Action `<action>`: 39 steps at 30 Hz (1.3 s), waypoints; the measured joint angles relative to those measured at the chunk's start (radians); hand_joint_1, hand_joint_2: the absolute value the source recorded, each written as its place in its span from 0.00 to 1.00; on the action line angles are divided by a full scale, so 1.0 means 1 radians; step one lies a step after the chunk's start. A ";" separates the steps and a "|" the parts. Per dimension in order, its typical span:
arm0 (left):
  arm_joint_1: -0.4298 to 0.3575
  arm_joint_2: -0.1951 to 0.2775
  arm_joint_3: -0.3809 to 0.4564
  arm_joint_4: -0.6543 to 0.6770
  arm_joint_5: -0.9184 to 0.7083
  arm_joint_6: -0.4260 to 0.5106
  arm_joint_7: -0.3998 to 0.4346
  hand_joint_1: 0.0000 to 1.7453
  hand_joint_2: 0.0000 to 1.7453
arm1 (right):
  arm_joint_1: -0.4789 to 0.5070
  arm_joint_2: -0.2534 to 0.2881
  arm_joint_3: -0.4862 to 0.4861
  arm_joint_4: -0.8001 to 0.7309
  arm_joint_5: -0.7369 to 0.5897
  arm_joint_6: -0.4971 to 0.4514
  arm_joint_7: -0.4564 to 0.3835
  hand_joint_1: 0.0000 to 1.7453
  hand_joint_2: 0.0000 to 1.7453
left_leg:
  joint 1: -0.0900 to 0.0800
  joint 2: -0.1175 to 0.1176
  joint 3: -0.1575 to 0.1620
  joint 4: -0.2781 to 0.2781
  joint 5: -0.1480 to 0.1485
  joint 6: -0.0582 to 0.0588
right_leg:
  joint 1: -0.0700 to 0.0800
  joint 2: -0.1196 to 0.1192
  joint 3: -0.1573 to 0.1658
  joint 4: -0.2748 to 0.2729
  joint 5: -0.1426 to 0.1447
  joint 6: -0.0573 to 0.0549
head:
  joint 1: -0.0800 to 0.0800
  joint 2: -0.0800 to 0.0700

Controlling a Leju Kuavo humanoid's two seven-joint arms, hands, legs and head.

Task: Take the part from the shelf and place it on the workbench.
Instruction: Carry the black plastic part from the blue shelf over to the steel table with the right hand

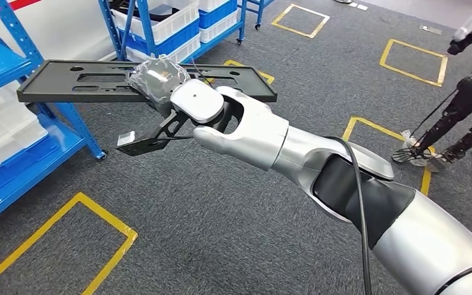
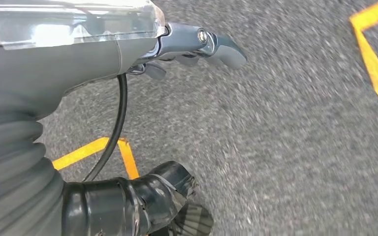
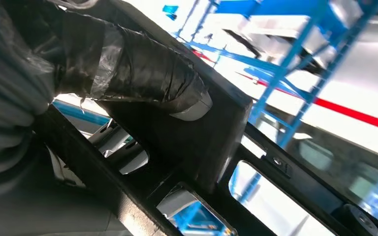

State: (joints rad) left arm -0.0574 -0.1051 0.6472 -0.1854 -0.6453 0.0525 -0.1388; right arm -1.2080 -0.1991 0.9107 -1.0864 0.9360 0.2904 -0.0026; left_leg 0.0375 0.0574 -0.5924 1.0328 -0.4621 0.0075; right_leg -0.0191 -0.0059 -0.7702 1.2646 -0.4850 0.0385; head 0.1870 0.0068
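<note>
Head view shows the silver right arm reaching out over grey carpet, its right hand wrapped in clear film and gripping a long flat black part near the middle. The part is a slotted plate held level in the air, and a thinner black bracket juts below the hand. The plate's left end is in front of the blue shelf's upright; its right end hangs free over carpet. Below the plate lies open floor marked with yellow tape squares. Further from the plate, white bins sit in a second blue rack. Well to the right of the plate, dark legs of another robot stand by a tape square.

Right wrist view shows the taped thumb pressed against the black plate, with blue shelving blurred beyond.

Left wrist view shows the left hand hanging over bare carpet, fingers slightly curled and holding nothing.
</note>
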 joint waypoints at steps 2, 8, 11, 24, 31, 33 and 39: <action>-0.001 -0.001 0.001 0.000 0.000 0.000 -0.003 0.00 1.00 | -0.003 0.003 0.000 0.000 0.001 0.000 0.003 1.00 1.00 | -0.002 0.023 0.008 -0.001 -0.007 -0.006 | 0.008 -0.040 0.076 -0.141 0.057 -0.009 | 0.000 0.000; -0.003 -0.003 0.007 0.000 -0.003 -0.001 -0.007 0.00 1.00 | -0.006 0.015 0.000 0.004 0.003 -0.003 0.008 1.00 1.00 | -0.007 0.057 0.027 0.000 -0.030 -0.036 | 0.021 -0.032 0.127 -0.240 0.079 -0.047 | 0.000 0.000; -0.001 -0.002 0.008 0.000 -0.005 -0.002 -0.007 0.00 1.00 | -0.005 0.027 0.002 0.011 0.004 -0.004 0.008 1.00 1.00 | -0.005 -0.027 -0.037 0.145 -0.107 -0.035 | 0.017 0.006 0.137 -0.254 0.083 -0.064 | 0.000 0.000; 0.000 -0.003 0.024 0.000 -0.020 -0.006 -0.002 0.00 1.00 | -0.003 0.055 0.011 0.044 0.011 -0.005 0.003 1.00 1.00 | -0.003 -0.093 -0.011 0.015 -0.006 -0.008 | 0.017 0.105 0.093 -0.175 0.049 -0.029 | 0.000 0.000; 0.000 -0.001 0.031 0.000 -0.032 -0.007 -0.002 0.00 1.00 | -0.001 0.055 0.011 0.052 0.013 -0.006 0.000 1.00 1.00 | -0.011 0.001 0.013 0.010 -0.025 0.005 | 0.008 -0.002 -0.003 -0.015 0.027 -0.018 | 0.000 0.000; 0.000 -0.002 0.031 0.000 -0.036 -0.007 -0.002 0.00 1.00 | -0.003 0.055 0.011 0.052 0.014 -0.006 0.000 1.00 1.00 | -0.013 0.024 0.027 0.009 -0.036 -0.001 | 0.023 -0.045 0.065 -0.148 0.079 -0.032 | 0.000 0.000; -0.004 -0.003 0.031 0.000 -0.037 -0.008 -0.002 0.00 1.00 | -0.008 0.053 0.011 0.053 0.016 -0.006 0.000 1.00 1.00 | -0.015 0.037 0.042 0.017 -0.069 -0.022 | 0.036 -0.021 0.109 -0.235 0.091 -0.068 | -0.001 0.000</action>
State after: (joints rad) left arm -0.0618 -0.1081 0.6786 -0.1858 -0.6826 0.0449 -0.1409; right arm -1.2156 -0.1466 0.9220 -1.0334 0.9515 0.2843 -0.0024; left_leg 0.0229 0.0945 -0.5500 1.0497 -0.5308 -0.0143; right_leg 0.0167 -0.0265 -0.6616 1.0299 -0.3941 -0.0300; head 0.1864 0.0068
